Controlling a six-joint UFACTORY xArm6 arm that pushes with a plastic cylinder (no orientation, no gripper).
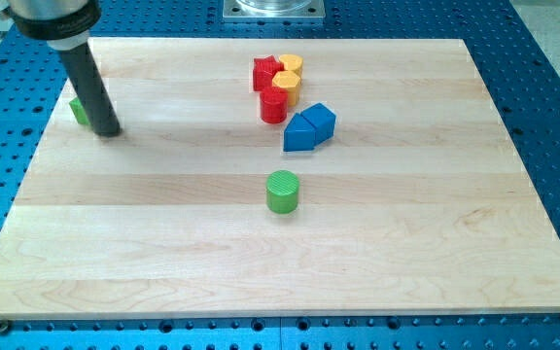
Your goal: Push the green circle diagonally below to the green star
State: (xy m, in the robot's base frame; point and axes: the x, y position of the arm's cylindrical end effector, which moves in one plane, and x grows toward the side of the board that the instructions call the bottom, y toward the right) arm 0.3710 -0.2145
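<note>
Camera view is showing a wooden board [163, 243] lying on a blue perforated table [552, 58]. My tip [108, 131] is resting on the board near its upper left corner, and the dark rod is leaning up toward the view's top left. There is no hand on this arm, only the rod, so nothing is being gripped. A green block [79, 110] is sitting just behind the rod on its left side, partly hidden; its shape cannot be told, and it is looking as if it is touching the rod. The green circle [283, 192] is standing alone near the middle of the board, well apart from my tip, toward the view's right and lower down. Above it, two blue blocks [309, 127] are sitting side by side, touching. Further up, a red circle [273, 106], another red block [264, 73] and two yellow blocks [289, 74] are crowding together in a tight cluster.
</note>
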